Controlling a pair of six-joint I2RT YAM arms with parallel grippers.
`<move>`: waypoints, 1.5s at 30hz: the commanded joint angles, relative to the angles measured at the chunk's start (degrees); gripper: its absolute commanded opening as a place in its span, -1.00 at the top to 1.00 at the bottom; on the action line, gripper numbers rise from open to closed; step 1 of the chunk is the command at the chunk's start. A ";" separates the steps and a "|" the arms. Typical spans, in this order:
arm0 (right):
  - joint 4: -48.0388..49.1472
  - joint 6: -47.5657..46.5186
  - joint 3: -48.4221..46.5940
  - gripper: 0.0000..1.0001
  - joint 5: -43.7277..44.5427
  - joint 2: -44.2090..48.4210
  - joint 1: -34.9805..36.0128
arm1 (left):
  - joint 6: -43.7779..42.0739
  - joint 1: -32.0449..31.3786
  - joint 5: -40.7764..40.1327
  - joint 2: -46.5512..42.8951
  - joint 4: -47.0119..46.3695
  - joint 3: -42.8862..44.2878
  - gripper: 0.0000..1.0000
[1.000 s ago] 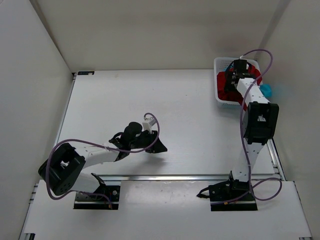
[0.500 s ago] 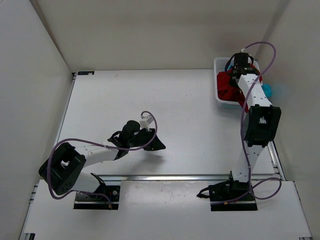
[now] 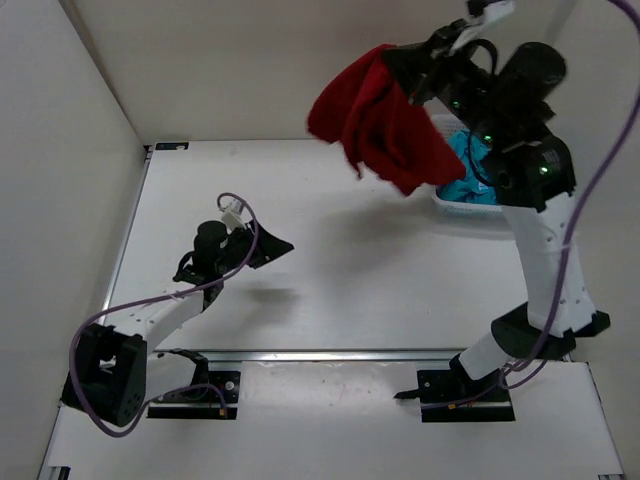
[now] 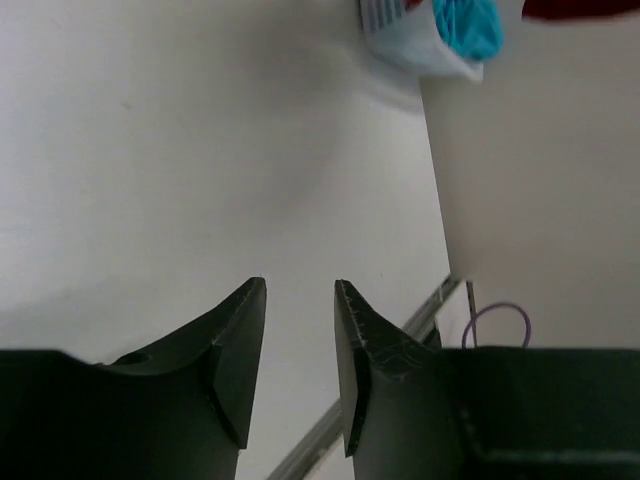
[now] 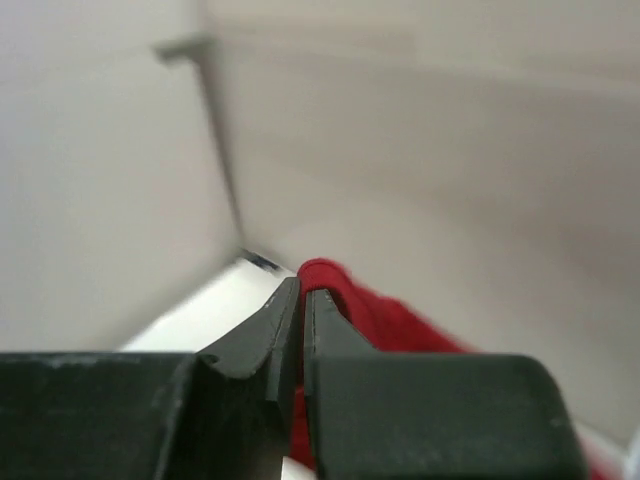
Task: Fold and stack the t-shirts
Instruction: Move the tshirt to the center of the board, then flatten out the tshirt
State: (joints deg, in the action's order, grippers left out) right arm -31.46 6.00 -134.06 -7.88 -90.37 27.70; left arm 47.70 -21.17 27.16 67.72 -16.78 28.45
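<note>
The right arm stands tall, its elbow bent toward the back wall. The right gripper point(image 3: 397, 58) is pinched tight on 1 edge of the dark red t-shirt point(image 3: 385, 125), which hangs in the air above the table point(image 3: 350, 290). The teal t-shirt point(image 3: 468, 178) lies in the white basket point(image 3: 462, 208). The left arm reaches low and forward, with the left gripper point(image 4: 300, 292) empty, its 2 fingers parted.

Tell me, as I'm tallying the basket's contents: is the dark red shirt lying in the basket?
No, the dark red shirt hangs in the air from the shut right gripper.
</note>
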 commanded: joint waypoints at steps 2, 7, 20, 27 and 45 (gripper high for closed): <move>11.41 5.84 3.44 1.00 -13.20 5.02 -4.40 | 0.73 6.31 1.24 -3.21 5.25 1.52 0.04; 17.39 15.34 17.99 1.00 -24.37 6.26 -14.59 | 3.45 11.41 2.64 -2.51 2.81 2.14 -0.03; 27.29 25.12 50.18 0.99 -17.19 -12.77 -17.94 | 7.93 20.20 -2.19 9.68 -1.51 4.58 -0.03; 7.49 18.28 22.37 0.35 -5.84 -23.54 -18.74 | 5.84 17.04 -4.65 17.62 3.40 18.56 -0.01; 23.73 22.83 98.01 0.20 14.63 16.27 -7.50 | -11.93 13.08 -25.39 1.80 28.37 2.93 -0.37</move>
State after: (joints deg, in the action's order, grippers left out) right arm -11.86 27.55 -38.09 -0.95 -79.48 18.98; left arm 38.50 -8.14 5.37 73.58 7.94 31.24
